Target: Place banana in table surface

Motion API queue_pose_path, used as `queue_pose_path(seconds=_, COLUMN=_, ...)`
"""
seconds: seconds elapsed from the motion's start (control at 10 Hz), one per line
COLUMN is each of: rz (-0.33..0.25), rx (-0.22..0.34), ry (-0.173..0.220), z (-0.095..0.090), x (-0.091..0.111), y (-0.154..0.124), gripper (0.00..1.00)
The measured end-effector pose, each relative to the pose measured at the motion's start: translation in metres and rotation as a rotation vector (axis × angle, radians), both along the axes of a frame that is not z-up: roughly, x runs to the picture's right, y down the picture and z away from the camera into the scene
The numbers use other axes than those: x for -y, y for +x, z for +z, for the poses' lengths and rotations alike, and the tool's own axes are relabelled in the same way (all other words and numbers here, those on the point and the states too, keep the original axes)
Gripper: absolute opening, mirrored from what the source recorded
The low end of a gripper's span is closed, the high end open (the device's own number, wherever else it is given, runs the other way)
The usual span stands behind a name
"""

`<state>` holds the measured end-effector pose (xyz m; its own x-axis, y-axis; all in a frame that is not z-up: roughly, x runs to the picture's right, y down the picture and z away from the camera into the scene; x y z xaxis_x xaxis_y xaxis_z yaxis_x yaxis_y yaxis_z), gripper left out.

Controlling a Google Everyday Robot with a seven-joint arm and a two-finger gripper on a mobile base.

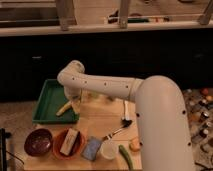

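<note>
One camera view showed the banana at the green tray's right edge, the gripper just above it; whether it was clamped I could not tell. I judged I should clear the tray wall, then lower gently onto the table surface.

we record a bulky cream-white arm of smooth rounded cylindrical segments, with small dark dots in a row along the forearm. its gripper sits at the right edge of the green tray.
</note>
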<state>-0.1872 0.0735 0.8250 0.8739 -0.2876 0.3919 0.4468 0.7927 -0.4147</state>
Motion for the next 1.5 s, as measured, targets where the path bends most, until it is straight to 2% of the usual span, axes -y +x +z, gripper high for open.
queue_pose_path(seconds=0.5, rz=-0.075, rx=0.098, ry=0.053, z=0.006, x=0.011, y=-0.024, gripper=0.8)
queue_pose_path(seconds=0.9, rz=-0.106, rx=0.155, ry=0.035, z=0.021, x=0.008, y=-0.045, gripper=0.8)
queue_pose_path(seconds=1.5, rz=-0.103, rx=0.183, ry=-0.023, z=0.049, x=-0.009, y=-0.055, gripper=0.8)
